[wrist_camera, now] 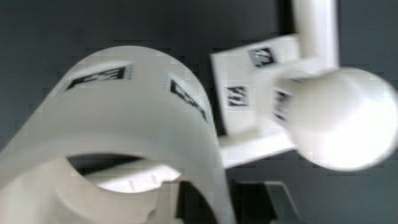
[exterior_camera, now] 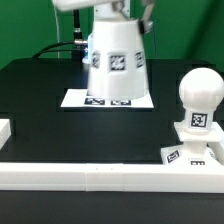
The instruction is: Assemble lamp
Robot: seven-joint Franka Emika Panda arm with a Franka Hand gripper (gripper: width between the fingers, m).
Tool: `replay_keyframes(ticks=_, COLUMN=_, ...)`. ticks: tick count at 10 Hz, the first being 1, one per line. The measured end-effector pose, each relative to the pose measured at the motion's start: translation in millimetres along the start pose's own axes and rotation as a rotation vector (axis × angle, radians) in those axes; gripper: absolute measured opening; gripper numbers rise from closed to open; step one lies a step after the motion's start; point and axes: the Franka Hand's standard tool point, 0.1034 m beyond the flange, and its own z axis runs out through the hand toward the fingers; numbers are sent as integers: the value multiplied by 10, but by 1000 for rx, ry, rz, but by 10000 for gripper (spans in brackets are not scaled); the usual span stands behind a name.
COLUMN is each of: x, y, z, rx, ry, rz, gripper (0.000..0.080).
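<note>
The large white tapered shade [exterior_camera: 117, 60] hangs upright just above the marker board [exterior_camera: 75, 98], slightly blurred. My gripper [exterior_camera: 113, 14] holds it at its top rim. In the wrist view the shade [wrist_camera: 125, 110] fills the near side, and its wall passes between my two dark fingers [wrist_camera: 192, 208], so the gripper [wrist_camera: 222, 205] is shut on it. The rounded bulb [exterior_camera: 199, 95] stands upright on the flat square base [exterior_camera: 190, 152] at the exterior view's right, apart from the shade. The bulb [wrist_camera: 338, 115] and base [wrist_camera: 249, 90] also show in the wrist view beyond the shade.
A long white border rail [exterior_camera: 100, 176] runs along the front of the black table and touches the base; it also shows in the wrist view [wrist_camera: 317, 30]. A short white rail end [exterior_camera: 5, 130] sits at the exterior view's left. Cables hang behind the arm.
</note>
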Motion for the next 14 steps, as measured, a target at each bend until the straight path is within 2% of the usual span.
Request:
replay_keyframes(ticks=2, x=92, y=-329, z=-188, rx=15, ry=-11, rz=51, gripper=45)
replay_keyframes(ticks=4, x=89, y=-255, z=-128, rx=12, ry=-8, rz=35, gripper=45)
replay_keyframes(ticks=6, x=84, y=-267, z=-127, rx=12, ry=-8, rz=33, gripper=45)
replay_keyframes(ticks=7, x=58, y=-365, z=-143, rx=15, ry=-9, rz=51, gripper=45)
replay_keyframes(ticks=8, x=58, y=-543, z=-178, rx=22, ry=-5, rz=71, gripper=45)
replay_keyframes(ticks=10, x=120, y=-774, z=-238, rx=33, ry=1, rz=91, gripper=45)
replay_keyframes(ticks=11, x=149, y=-870, z=-222, rx=37, ry=5, rz=93, gripper=45)
replay_keyframes(ticks=14, x=124, y=-970, z=7, rx=31, ry=-6, rz=88, gripper=45)
